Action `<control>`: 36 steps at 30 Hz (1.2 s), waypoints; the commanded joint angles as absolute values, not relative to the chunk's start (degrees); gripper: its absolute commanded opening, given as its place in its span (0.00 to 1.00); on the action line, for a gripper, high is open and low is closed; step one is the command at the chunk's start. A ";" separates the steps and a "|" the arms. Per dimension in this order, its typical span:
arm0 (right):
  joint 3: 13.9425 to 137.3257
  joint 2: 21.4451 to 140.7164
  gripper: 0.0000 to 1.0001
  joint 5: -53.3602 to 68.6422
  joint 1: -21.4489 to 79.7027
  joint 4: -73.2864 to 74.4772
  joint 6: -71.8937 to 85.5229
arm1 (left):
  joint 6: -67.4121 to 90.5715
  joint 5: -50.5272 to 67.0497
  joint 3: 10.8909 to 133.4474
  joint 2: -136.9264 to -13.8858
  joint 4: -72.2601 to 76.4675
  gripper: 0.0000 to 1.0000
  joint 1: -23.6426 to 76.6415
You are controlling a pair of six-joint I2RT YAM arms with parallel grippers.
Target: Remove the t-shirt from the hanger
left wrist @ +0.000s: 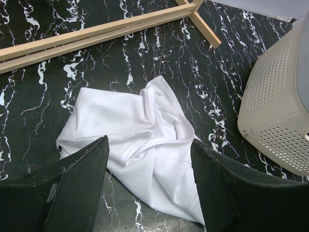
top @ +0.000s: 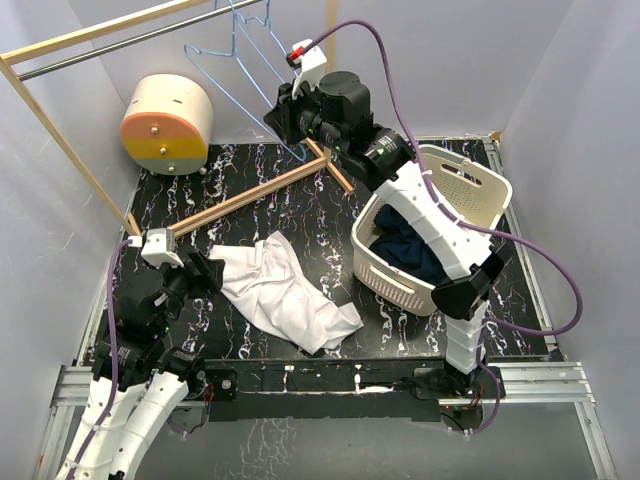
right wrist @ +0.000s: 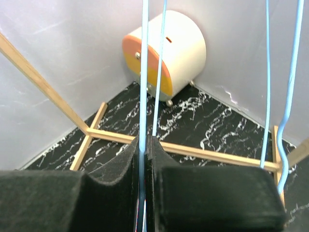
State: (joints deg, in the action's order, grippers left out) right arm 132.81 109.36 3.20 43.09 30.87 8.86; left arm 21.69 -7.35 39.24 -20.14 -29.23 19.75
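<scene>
Jaws on my left gripper (left wrist: 148, 145) were spread right over the crumpled white t-shirt (left wrist: 111, 116), way off from the blue wire hanger (right wrist: 144, 72) my right gripper (right wrist: 144, 145) was pinching.

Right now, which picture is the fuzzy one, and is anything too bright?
Right wrist view: the black fingers up close look a bit soft, while the blue hanger wire they pinch is fairly crisp. Left wrist view: the white t-shirt is sharp and bright, its folds visible. Top external view: even light, only faint shadows, nothing washed out.
</scene>
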 commanded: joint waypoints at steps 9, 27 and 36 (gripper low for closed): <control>144.09 116.39 0.08 2.15 43.33 20.13 9.45 | 21.88 -7.97 38.93 -19.53 -29.39 0.66 19.84; 139.89 119.87 0.08 -0.06 42.90 13.51 10.34 | 22.68 -10.03 38.92 -18.68 -30.10 0.65 19.78; 146.91 123.41 0.08 -0.68 42.49 13.49 9.34 | 22.39 -9.61 39.12 -20.38 -30.00 0.65 19.79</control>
